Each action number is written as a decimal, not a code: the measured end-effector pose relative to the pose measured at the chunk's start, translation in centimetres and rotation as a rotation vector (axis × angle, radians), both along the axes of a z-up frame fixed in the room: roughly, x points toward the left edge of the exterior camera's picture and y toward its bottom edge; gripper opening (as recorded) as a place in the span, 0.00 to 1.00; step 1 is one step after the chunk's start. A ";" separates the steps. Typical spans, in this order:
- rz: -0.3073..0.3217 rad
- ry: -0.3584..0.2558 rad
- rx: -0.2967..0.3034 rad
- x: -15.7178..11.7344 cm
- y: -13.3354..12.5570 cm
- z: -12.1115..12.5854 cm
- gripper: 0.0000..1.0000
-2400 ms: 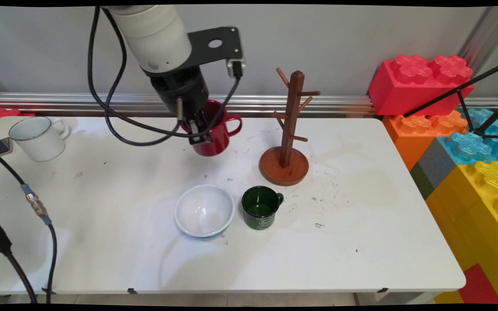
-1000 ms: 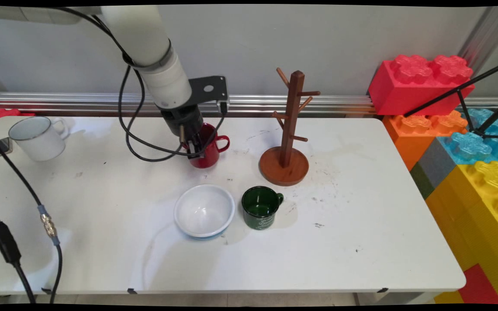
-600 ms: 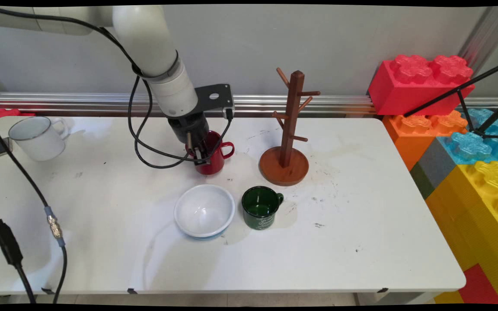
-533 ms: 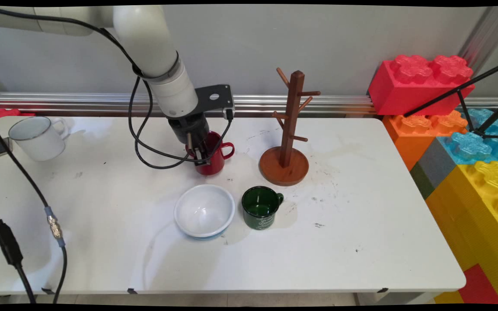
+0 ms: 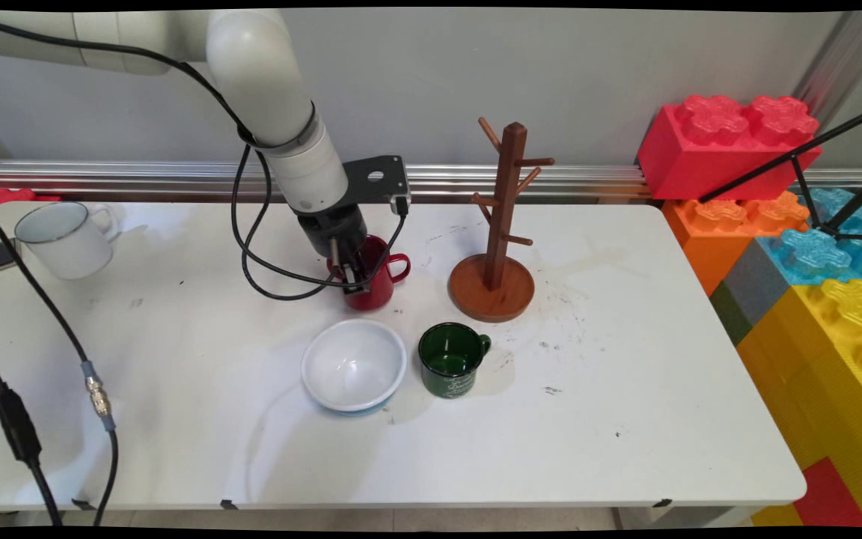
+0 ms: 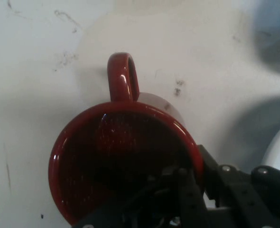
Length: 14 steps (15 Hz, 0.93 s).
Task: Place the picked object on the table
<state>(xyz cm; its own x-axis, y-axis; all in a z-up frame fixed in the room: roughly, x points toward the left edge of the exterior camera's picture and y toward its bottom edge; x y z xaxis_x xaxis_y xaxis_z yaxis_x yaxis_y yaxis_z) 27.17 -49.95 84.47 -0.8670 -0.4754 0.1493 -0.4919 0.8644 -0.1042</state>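
Since the earliest frame the black two-finger gripper (image 5: 354, 283) has carried the glossy red ceramic mug (image 5: 376, 284) down and slightly rightward, from raised near the wall to table level at centre frame. It pinches the mug's rim, one finger inside. Three mugs show: red, dark green enamel mug (image 5: 449, 368), white enamel mug (image 5: 68, 238) at far left. One white bowl (image 5: 354, 366), one wooden mug tree (image 5: 497, 226). The red mug stands upright, handle pointing right.

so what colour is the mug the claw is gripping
Red mug, glossy inside and out; clearest in the hand view.
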 end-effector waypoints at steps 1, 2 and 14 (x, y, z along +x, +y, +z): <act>0.001 0.001 0.001 0.0 0.0 -0.1 0.00; 0.001 0.002 0.001 0.0 0.0 -0.2 0.00; 0.011 0.019 0.002 0.4 0.0 -1.2 0.00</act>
<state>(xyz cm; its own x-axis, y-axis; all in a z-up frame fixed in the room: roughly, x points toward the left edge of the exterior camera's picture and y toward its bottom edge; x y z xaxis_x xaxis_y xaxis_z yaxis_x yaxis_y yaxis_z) 27.56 -50.00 83.30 -0.8587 -0.4852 0.1651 -0.5033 0.8591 -0.0931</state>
